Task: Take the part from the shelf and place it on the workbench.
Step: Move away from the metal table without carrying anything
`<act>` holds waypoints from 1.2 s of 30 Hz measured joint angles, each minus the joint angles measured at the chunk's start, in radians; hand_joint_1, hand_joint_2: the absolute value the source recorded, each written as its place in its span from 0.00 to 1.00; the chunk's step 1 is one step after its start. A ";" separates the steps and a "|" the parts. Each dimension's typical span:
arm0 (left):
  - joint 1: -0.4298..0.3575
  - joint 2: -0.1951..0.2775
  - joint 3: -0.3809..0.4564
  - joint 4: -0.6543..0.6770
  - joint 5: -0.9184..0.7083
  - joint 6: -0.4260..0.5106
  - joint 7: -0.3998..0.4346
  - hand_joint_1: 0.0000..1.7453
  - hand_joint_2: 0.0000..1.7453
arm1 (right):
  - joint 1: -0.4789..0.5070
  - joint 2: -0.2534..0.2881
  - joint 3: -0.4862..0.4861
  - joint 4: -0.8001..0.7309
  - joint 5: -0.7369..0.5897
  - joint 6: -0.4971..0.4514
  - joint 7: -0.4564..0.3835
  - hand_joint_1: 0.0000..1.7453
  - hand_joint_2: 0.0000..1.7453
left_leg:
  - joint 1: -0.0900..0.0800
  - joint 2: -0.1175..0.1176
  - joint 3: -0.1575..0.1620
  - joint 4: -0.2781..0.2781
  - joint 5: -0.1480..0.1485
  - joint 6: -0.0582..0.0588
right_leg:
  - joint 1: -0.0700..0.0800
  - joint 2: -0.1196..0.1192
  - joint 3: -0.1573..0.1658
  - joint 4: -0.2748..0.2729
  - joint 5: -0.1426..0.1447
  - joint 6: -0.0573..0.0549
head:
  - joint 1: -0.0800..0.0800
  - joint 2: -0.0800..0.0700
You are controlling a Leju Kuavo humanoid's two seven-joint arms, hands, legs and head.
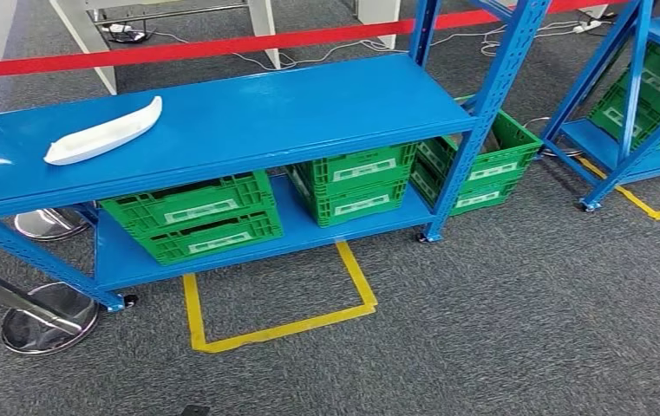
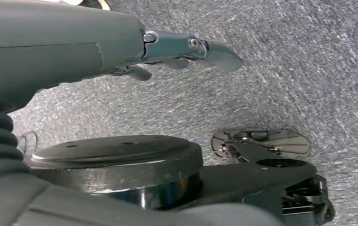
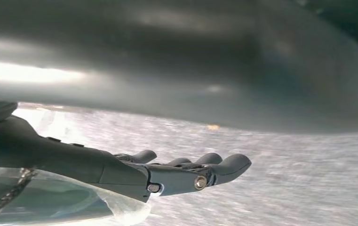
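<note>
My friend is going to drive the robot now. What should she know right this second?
Left hand: hangs over the grey carpet, fingers stretched out, holding nothing.
Right hand: also down by the floor, fingers out, empty.
The white part lies on the top board of the blue shelf, near its left end, untouched.
Green crates sit on the lower board.
Done: nothing yet.
Left: reach up, take the white part, carry it to the workbench and set it down.
</note>
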 joint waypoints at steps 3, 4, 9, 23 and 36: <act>-0.001 0.001 0.000 0.000 -0.001 0.003 0.009 0.00 1.00 | 0.001 0.000 -0.002 0.000 -0.010 -0.002 0.038 0.00 0.50 | 0.002 0.031 -0.019 0.047 -0.033 -0.017 | -0.004 -0.008 0.004 -0.006 0.003 -0.018 | -0.005 0.000; -0.001 0.002 0.000 0.000 -0.003 0.003 0.013 0.00 1.00 | 0.002 0.000 -0.004 0.000 -0.014 0.001 0.049 0.00 0.75 | 0.003 0.046 -0.042 0.098 -0.062 -0.023 | -0.004 -0.013 0.006 -0.007 0.002 -0.023 | -0.007 0.000; 0.000 0.002 0.000 0.000 -0.014 -0.006 0.040 0.00 1.00 | 0.000 0.000 -0.017 0.000 -0.025 0.008 0.066 0.00 1.00 | 0.012 0.063 -0.114 0.246 -0.087 -0.031 | -0.002 -0.029 0.015 -0.006 -0.006 -0.028 | -0.010 0.000; 0.010 0.031 -0.100 -0.008 0.103 -0.040 0.045 0.00 0.00 | -0.013 -0.018 -0.009 -0.008 -0.190 0.022 0.044 0.00 1.00 | 0.011 0.073 0.017 -0.029 0.008 0.016 | 0.003 -0.022 -0.090 0.252 -0.131 0.021 | -0.004 0.000; 0.045 0.099 -0.317 -0.061 0.363 -0.113 0.050 0.00 0.00 | 0.056 -0.048 0.098 -0.016 -0.505 0.055 0.005 0.00 0.00 | 0.011 0.067 -0.081 0.201 -0.108 -0.037 | -0.009 -0.034 0.045 -0.007 -0.035 -0.012 | -0.014 0.000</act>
